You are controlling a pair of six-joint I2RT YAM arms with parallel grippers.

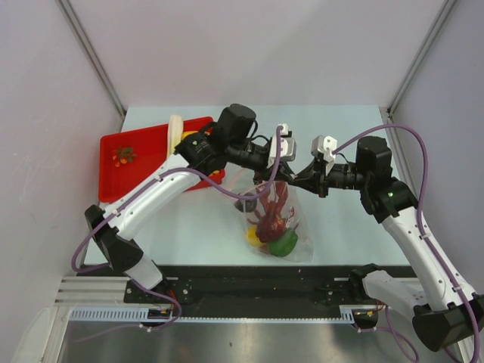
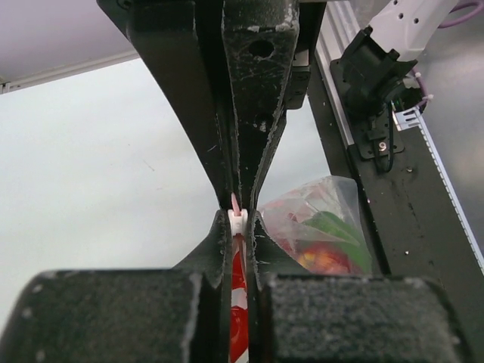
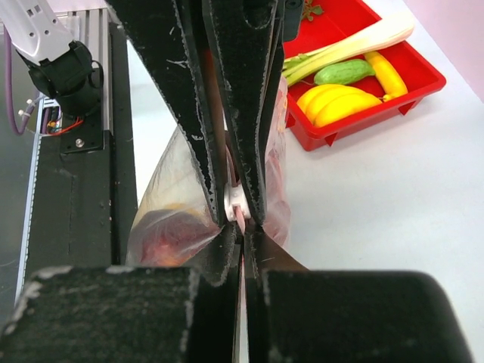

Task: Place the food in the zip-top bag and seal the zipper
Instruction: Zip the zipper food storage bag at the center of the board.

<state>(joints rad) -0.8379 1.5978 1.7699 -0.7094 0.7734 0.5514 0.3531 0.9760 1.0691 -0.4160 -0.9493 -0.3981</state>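
Note:
The clear zip-top bag [image 1: 291, 227] hangs over the table's middle, held up by its mouth. Inside it are the red lobster [image 1: 272, 212], the green bell pepper [image 1: 283, 243] and a yellow pear [image 1: 253, 236]. My left gripper [image 1: 283, 172] is shut on the white slider [image 2: 238, 221] of the pinkish zipper strip [image 2: 235, 203]. My right gripper [image 1: 299, 180] is shut on the same strip [image 3: 240, 218] right beside it, tip to tip with the left one. The bag also shows in the left wrist view [image 2: 325, 204] and the right wrist view [image 3: 166, 197].
A red tray [image 1: 144, 144] stands at the back left. It holds the white-green leek [image 3: 355, 45], yellow bananas [image 3: 333, 102] and a green cucumber [image 3: 344, 72]. A black rail [image 1: 249, 283] runs along the table's near edge. Grey walls close in the sides.

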